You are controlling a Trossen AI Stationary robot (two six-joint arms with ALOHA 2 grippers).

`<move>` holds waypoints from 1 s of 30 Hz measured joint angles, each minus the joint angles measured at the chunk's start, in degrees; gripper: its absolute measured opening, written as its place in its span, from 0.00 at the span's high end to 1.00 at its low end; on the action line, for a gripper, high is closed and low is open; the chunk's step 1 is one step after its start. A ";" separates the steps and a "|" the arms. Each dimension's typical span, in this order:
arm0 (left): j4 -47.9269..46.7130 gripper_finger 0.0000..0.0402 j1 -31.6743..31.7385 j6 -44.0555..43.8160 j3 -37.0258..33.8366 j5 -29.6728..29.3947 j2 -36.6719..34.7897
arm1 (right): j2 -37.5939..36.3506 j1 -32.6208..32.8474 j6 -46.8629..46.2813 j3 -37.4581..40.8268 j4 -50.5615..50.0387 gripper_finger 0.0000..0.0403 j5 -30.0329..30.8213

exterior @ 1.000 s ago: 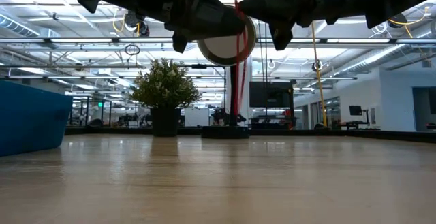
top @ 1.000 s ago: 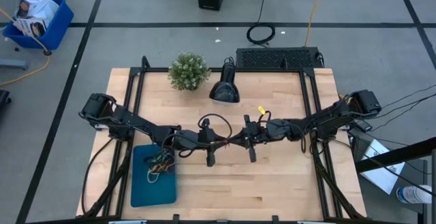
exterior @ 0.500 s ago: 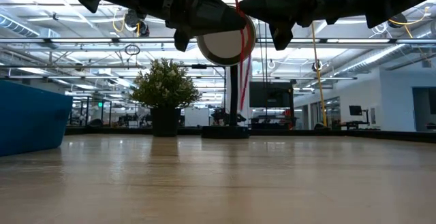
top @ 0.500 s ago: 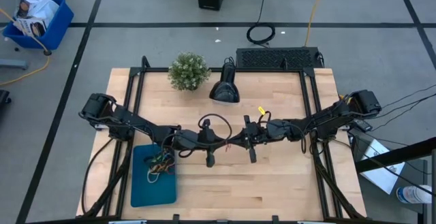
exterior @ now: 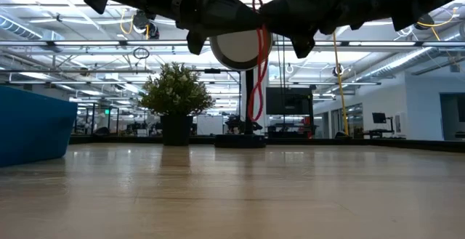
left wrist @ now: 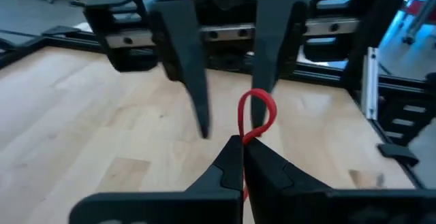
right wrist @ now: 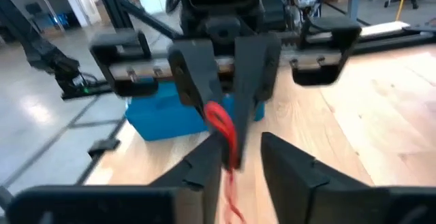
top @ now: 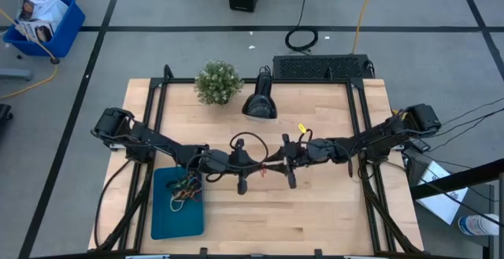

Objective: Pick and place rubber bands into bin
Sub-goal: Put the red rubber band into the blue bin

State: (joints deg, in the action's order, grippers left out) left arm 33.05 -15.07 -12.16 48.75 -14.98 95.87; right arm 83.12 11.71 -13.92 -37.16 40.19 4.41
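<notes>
A red rubber band (exterior: 256, 86) hangs high over the table's middle, where my two grippers meet tip to tip. My left gripper (left wrist: 242, 146) is shut on it. My right gripper (right wrist: 245, 149) faces it from the table's right and stands open, with the band (right wrist: 221, 125) beside one of its fingers. The teal bin (top: 169, 220) lies flat on the table's near left, with several rubber bands (top: 187, 186) in its far end. My left gripper pinches the red band between its two fingertips (left wrist: 244, 141), coming about level from the table's left. A small loop of the band (left wrist: 256, 109) stands out beyond the tips. The rest hangs slack below (exterior: 253, 112), clear of the table. My right gripper: I cannot tell whether its finger (right wrist: 204, 159) still touches the band.
A small potted plant (top: 218, 82) and a black stand-like object (top: 258, 103) sit at the table's far edge, with a black mat (top: 321, 66) behind them. A small yellow tag is on my right arm's cable, right of centre. Bare wood lies below the grippers and toward the near edge.
Both arms have stayed in place. The red band, which hung as a straight double strand, now hangs as a slack, curved loop below the grippers.
</notes>
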 joint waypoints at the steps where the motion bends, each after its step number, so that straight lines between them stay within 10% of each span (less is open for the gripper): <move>1: -0.35 0.99 0.00 -0.10 0.00 0.56 -0.20 | -0.41 -0.05 0.55 0.04 -0.96 0.73 0.02; 14: -22.43 0.98 -1.23 -5.86 0.03 3.22 -11.13 | -13.61 -0.38 1.11 0.04 -26.18 0.59 0.04; 30: -71.89 0.99 -10.36 -45.15 0.31 20.81 -33.66 | -15.92 -0.49 -2.58 0.04 -36.91 0.60 0.26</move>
State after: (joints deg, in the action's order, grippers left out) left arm -38.85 -25.43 -57.32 49.06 5.83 62.21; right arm 67.20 11.22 -16.49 -37.12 3.29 4.67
